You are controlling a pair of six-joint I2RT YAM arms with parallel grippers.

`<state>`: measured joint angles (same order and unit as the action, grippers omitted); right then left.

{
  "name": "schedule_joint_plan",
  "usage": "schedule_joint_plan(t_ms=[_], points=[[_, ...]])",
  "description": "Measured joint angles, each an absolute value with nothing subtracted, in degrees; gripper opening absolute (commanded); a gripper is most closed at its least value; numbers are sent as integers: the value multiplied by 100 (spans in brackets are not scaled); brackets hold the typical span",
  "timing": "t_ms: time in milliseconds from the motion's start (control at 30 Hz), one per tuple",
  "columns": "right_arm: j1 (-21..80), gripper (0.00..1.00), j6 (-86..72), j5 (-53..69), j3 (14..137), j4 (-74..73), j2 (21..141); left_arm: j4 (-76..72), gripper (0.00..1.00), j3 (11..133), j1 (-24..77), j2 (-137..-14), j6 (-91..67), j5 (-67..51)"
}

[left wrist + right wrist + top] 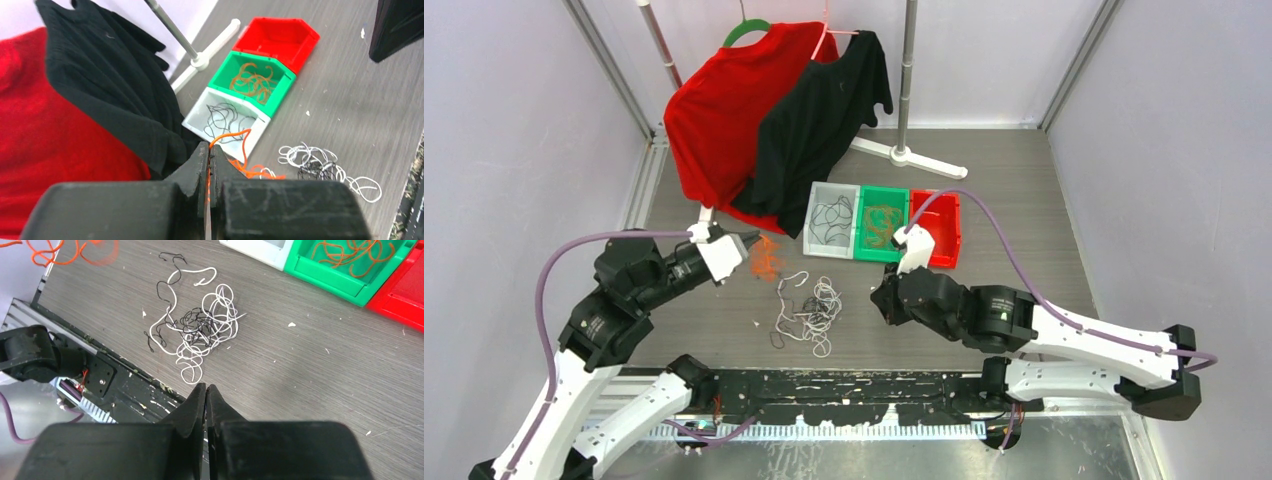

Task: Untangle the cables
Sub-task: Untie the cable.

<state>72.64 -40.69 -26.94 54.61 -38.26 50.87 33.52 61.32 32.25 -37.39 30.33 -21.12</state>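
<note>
The left gripper [209, 147] is clenching on an orange cable [239, 145], with one thin strand running up between the closed jaws. The rest of that cable is arching toward the white bin [195, 112] next to the green bin [284, 95], then trailing down in loose loops onto the table [350, 100] to the left of the white bin. The right gripper [206, 387] is hovering high on the near side of the green bin. Its jaws are sitting all but together and grasping nothing.

A white and black tangle [200, 330] is lying on the table, well to the near side of the green bin and close to the orange loops. Orange-brown cables [252, 80] are already lying inside the green bin, and black cables [225, 117] inside the white bin. The red bin [305, 52] on the green bin's other side is showing nothing inside.

As a judgement, the main risk is the grip: the strand is thin and springy, so it could slide out of the jaws during a lift. The hanging loops are also close beside the white bin, so an early release could drop the orange cable in with the black ones. A low carry could drag its tail into the tangle and knot it again
</note>
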Motion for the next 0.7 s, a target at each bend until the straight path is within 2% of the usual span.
schedule_joint_plan(t_ms=[67, 200, 267, 433, 700], points=[[7223, 8, -4040, -2742, 5660, -3946, 5306, 3153, 0, 6152, 3225, -3704, 2976, -2064], [7135, 49, -4038, -2821, 5599, -4071, 5349, 2834, 0, 6252, 3225, -3640, 2891, -2010], [7116, 59, -3951, -2794, 5533, -4029, 5310, 2851, 0, 6451, 3225, -3675, 2867, -2180], [7113, 66, -3118, -2493, 5902, -3369, 5347, 2908, 0, 6755, 3225, -3701, 2587, -2670], [7113, 68, -1566, -1592, 6512, -1619, 5741, 3426, 0, 6775, 3225, -3918, 2165, -3033]])
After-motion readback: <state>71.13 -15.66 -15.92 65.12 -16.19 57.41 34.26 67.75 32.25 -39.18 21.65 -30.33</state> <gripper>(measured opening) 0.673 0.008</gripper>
